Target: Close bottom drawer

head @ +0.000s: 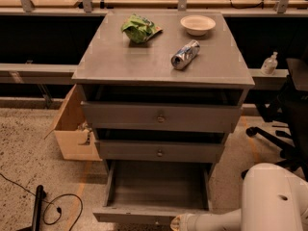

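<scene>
Gripper (177, 222) at the picture's lower edge, whether spread or pinching cannot be told, bottom drawer (156, 186) pulled open just beyond it, upper drawers (161, 117) above.

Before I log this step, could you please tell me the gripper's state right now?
Gripper: cannot be told; it is low down by the front edge of the open bottom drawer.
</scene>
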`<state>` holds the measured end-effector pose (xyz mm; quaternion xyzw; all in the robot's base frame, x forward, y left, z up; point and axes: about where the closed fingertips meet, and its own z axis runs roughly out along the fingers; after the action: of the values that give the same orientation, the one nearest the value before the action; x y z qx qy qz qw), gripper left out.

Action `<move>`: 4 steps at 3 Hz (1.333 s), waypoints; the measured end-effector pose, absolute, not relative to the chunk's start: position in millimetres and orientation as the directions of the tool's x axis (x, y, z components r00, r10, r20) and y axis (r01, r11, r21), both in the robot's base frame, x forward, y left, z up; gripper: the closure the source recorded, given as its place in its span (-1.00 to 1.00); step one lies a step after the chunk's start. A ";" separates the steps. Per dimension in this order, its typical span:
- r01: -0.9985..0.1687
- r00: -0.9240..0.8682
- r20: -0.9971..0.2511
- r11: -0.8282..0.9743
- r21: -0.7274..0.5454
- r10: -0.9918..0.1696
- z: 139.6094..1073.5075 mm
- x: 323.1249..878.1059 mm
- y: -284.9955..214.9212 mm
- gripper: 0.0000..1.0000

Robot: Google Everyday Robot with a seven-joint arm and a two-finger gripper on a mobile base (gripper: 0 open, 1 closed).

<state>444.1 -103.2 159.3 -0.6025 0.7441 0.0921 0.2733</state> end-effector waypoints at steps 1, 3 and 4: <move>-0.932 -0.123 -0.513 0.277 -0.234 -0.849 158.9 459.4 -105.5 1.00; -0.915 -0.124 -0.502 0.295 -0.276 -0.856 159.2 470.4 -107.8 1.00; -0.915 -0.124 -0.502 0.295 -0.276 -0.856 159.2 470.4 -107.8 1.00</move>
<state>470.4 -107.8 159.2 -0.5917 0.7481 0.0500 0.2961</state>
